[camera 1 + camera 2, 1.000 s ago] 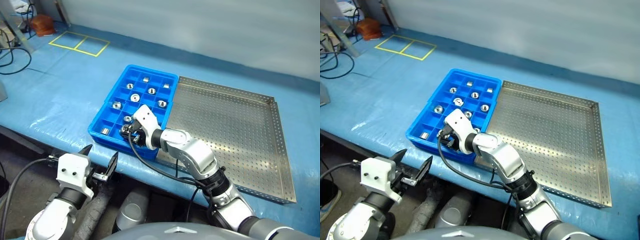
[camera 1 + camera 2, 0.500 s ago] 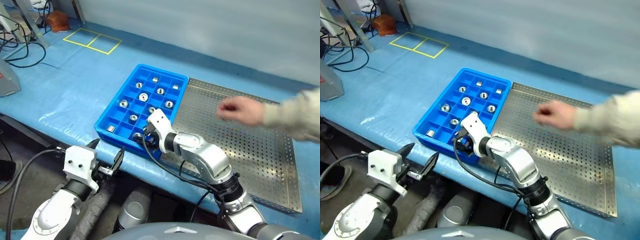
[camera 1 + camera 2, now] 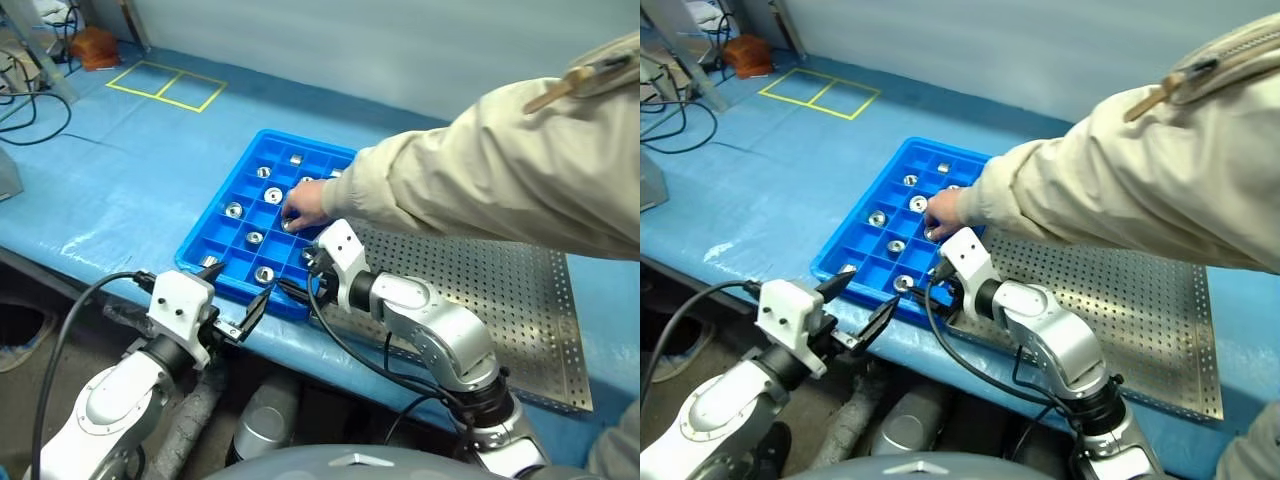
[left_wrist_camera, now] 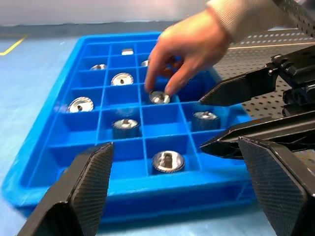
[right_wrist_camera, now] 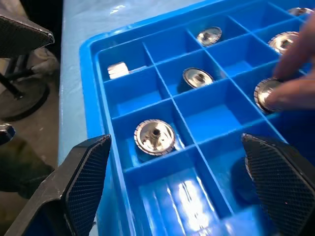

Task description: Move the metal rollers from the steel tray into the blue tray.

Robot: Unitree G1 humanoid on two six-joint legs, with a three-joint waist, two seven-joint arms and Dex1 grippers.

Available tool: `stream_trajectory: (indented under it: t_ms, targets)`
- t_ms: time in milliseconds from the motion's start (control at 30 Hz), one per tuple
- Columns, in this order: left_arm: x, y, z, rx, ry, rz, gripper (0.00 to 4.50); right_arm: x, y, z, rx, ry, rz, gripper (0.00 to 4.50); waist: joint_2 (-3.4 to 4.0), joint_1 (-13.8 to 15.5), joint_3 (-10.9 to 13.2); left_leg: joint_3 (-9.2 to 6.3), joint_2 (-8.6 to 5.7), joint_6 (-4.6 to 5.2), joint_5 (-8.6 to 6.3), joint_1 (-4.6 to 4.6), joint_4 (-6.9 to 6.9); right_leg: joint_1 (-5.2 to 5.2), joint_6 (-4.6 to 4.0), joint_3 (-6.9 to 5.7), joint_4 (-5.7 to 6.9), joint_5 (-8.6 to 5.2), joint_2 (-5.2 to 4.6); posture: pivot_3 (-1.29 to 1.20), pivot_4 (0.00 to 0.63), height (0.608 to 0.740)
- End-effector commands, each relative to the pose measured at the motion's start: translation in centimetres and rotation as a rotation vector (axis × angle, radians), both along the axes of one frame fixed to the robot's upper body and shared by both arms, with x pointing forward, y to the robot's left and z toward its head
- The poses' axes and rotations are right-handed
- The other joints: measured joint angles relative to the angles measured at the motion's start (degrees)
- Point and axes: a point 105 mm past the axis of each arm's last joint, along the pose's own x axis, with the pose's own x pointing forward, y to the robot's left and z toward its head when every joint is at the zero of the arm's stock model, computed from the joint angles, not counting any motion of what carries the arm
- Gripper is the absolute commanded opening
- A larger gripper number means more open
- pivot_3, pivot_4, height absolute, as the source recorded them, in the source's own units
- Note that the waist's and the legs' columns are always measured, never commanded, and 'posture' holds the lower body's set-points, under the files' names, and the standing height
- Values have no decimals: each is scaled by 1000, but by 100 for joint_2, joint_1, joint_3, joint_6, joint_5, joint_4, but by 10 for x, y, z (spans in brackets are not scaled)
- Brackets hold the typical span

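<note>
Rollers [image 3: 265, 273] spread singly through compartments of the blue tray [image 3: 232, 180], set on the bench [image 3: 120, 190] just left of the steel tray [image 3: 530, 330] — none seen on the steel tray's perforated floor. Right gripper [image 5: 177, 162] at the blue tray's near right corner, fingers [image 5: 83, 182] spread wide and released, gripping nothing; one roller [image 5: 155, 136] lying flat in a near compartment between the spread fingers, just beyond their tips and apart from both. Left gripper [image 3: 238, 300] off the bench's near edge, near the tray's near left corner, fingers [image 4: 83, 191] likewise wide apart and empty — the same roller [image 4: 168, 161] in the nearest row straight ahead between them, untouched. Person's hand [image 3: 303, 207] reaching in from the right over the tray's middle, fingertips pinching a roller [image 4: 158, 97] in a central compartment.
</note>
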Motion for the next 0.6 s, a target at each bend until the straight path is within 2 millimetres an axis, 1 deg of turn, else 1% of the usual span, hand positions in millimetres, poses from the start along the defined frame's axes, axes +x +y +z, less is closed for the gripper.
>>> stream_trajectory:
  t_ms: [33, 267, 600]
  targets:
    - [1, -6, 0, -3, 3, -47, 4424, -2, -2, 12, 32, -35, -20, 4482, 2, -147, 0, -1, 0, 0, 0, 1, 0, 14, 0, 0, 2, 0, 0, 327, 150, 740]
    - [2, -11, -2, 7, 21, -93, 4424, -5, -2, 11, 29, -36, -35, 4482, 5, -655, 1, -24, -2, 0, 1, 7, 0, 34, 0, -5, 2, 0, 3, 311, 150, 740]
    - [5, -14, -3, 8, 18, -116, 4424, -4, -4, 10, 21, -39, -58, 4482, 8, -1178, 3, -55, -3, -1, 5, 39, 1, 67, -12, -5, 2, -6, 1, 288, 150, 740]
